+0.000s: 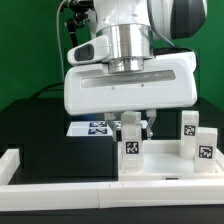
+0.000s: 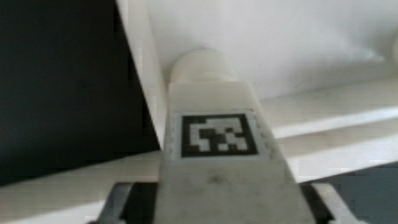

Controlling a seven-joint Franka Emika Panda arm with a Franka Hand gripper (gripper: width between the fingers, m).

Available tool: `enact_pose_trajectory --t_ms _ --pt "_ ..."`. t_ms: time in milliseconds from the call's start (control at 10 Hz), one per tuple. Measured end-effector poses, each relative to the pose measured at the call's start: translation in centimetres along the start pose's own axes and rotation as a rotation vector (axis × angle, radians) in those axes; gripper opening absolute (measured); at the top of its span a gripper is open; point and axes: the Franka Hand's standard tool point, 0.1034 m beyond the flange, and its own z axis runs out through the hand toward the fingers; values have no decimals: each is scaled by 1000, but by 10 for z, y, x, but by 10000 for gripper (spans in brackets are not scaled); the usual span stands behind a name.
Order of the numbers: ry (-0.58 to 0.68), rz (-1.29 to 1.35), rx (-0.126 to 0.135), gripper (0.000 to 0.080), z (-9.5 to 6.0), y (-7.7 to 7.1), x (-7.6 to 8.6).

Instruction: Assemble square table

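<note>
Three leg posts showing; one in the gripper.
Gripper (image 1: 131, 121) is clamping one leg post (image 1: 130, 146); two more (image 1: 187, 134) (image 1: 204, 146) are standing beside it.

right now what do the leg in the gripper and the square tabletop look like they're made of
Leg post: looks like white plastic, matte and smooth with rounded edges; its black-and-white tag seems printed or stuck on. Square tabletop: apparently the same opaque white plastic, with an even, dull sheen. Gripper: closed on the leg post. Neither picture is sharp enough to rule out painted material.
</note>
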Motion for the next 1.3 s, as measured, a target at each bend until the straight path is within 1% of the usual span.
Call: enact_pose_trajectory --t_ms 200,400,600,800,1000,1100,1200,1300 --pt "33 342 10 289 2 -2 5" --pt "12 777 8 292 1 -4 1" --pt "-6 989 36 294 -1 -9 3" --pt "-28 1149 37 294 -1 -13 2" --pt "-28 1143 36 294 0 -12 1" --pt "-26 1077 36 449 1 -12 1" --pt "-24 868 39 449 4 -10 2" --pt "-27 790 46 599 5 -9 2"
